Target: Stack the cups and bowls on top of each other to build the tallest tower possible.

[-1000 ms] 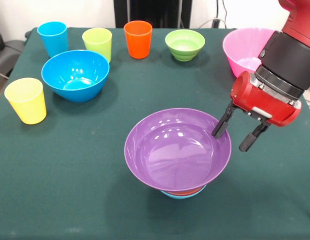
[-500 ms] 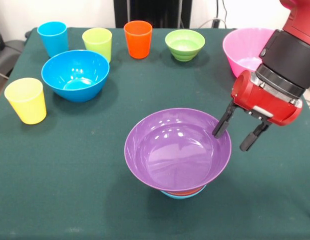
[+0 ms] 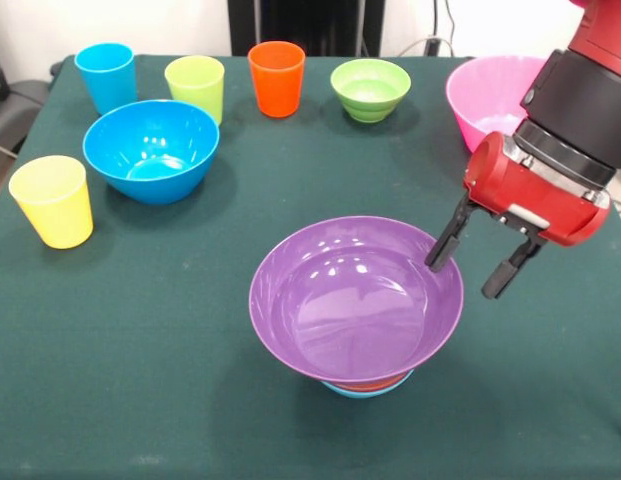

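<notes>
The tower (image 3: 356, 300) stands near the table's front: a wide purple bowl sits on a small orange bowl (image 3: 375, 383) and a light-blue bowl (image 3: 362, 392), of which only slivers show. My gripper (image 3: 470, 265) hangs open at the purple bowl's right rim, one finger over the rim, the other outside it, holding nothing. Apart from the tower stand a deep blue bowl (image 3: 150, 150), a small green bowl (image 3: 370, 89) and a large pink bowl (image 3: 495, 100). The cups stand upright: blue (image 3: 106, 76), lime green (image 3: 195, 86), orange (image 3: 276, 77), yellow (image 3: 52, 200).
A dark green cloth (image 3: 140, 350) covers the table. The cups and loose bowls line the far side and the left. The red and black arm (image 3: 570, 130) comes down at the right, partly in front of the pink bowl.
The gripper has risen slightly at the purple bowl's right rim. The bowl and everything else stay put.
</notes>
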